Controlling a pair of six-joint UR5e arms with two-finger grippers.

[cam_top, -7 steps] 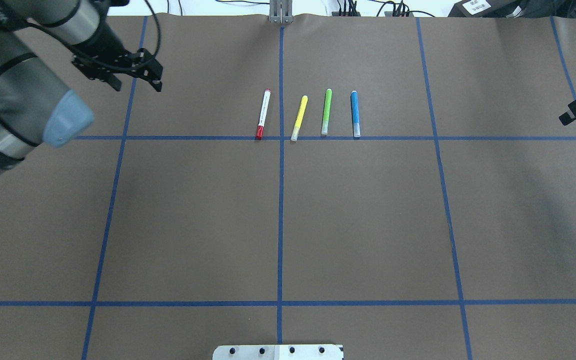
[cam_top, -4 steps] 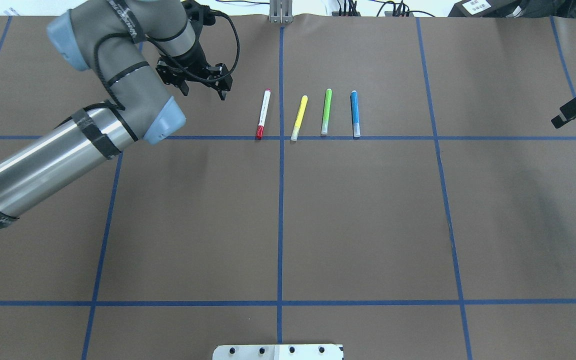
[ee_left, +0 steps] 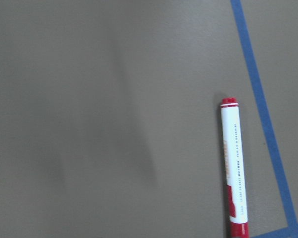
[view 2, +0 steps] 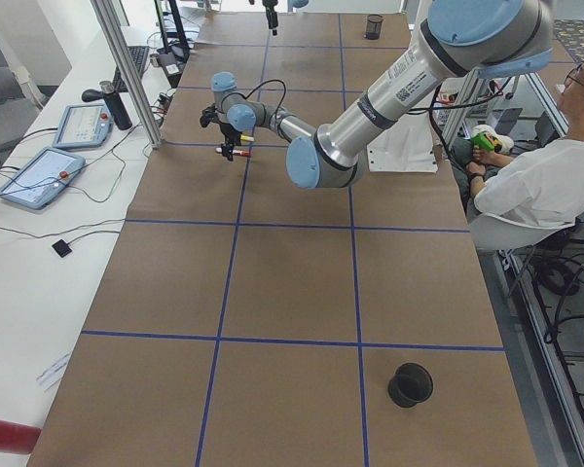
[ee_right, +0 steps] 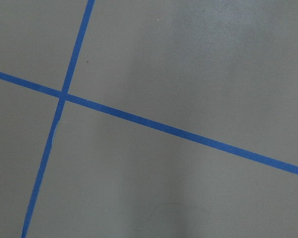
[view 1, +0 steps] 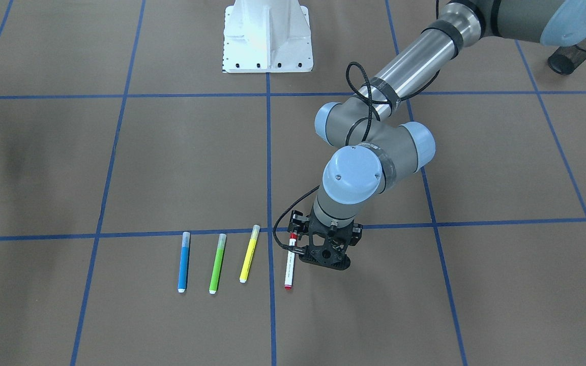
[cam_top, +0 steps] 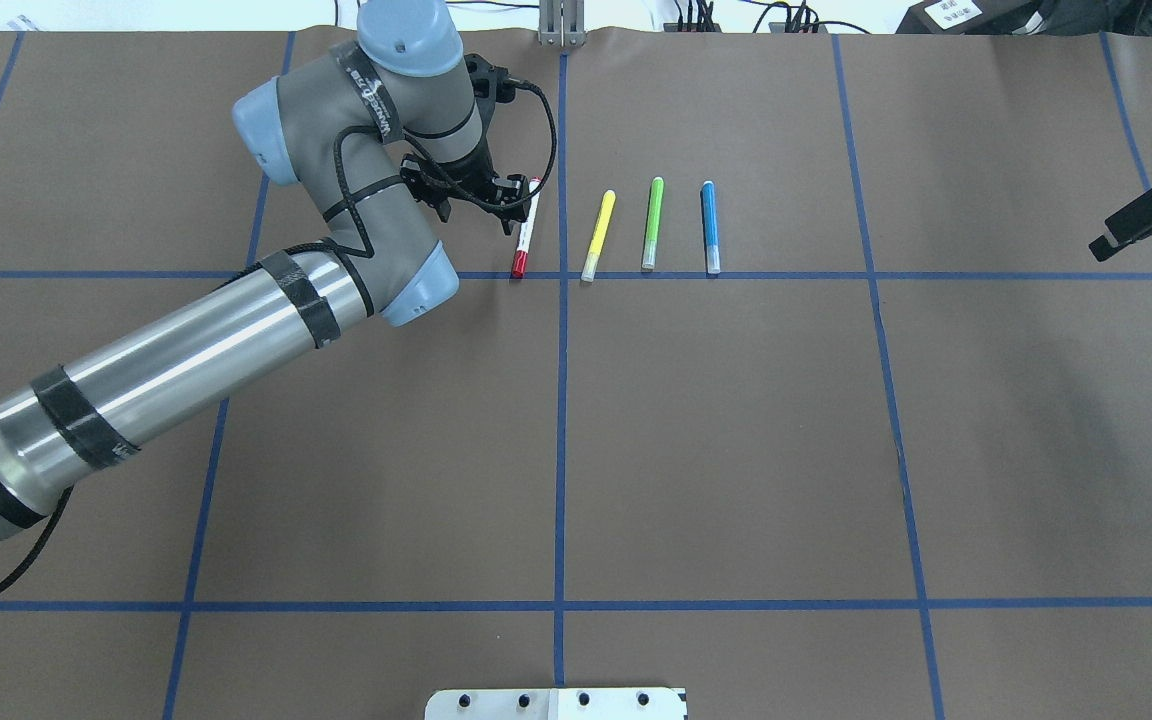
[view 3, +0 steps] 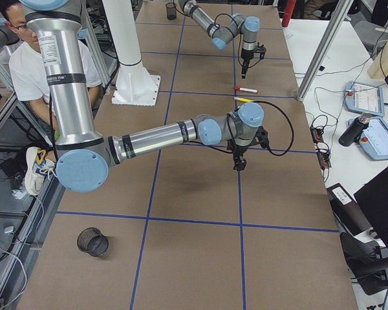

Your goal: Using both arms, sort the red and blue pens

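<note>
The red pen [cam_top: 526,228], white-barrelled with red ends, lies leftmost in a row of markers; it also shows in the front view [view 1: 289,262] and low on the right of the left wrist view [ee_left: 235,168]. The blue pen [cam_top: 710,228] lies at the row's other end [view 1: 183,262]. My left gripper [cam_top: 481,212] hangs just left of the red pen, fingers apart, holding nothing [view 1: 323,259]. At the overhead view's right edge only part of my right gripper [cam_top: 1111,240] shows, far from the pens. It is open and holds nothing.
A yellow marker [cam_top: 599,235] and a green marker [cam_top: 653,225] lie between the two pens. A black mesh cup [view 1: 573,53] stands near the robot's left side, another [view 3: 92,242] on its right. A seated person [view 2: 535,175] is beside the white robot base [view 1: 267,35].
My left arm has swung right from the table's far left corner to just beside the red pen. The right gripper has edged slightly inward. The pens have not moved.
</note>
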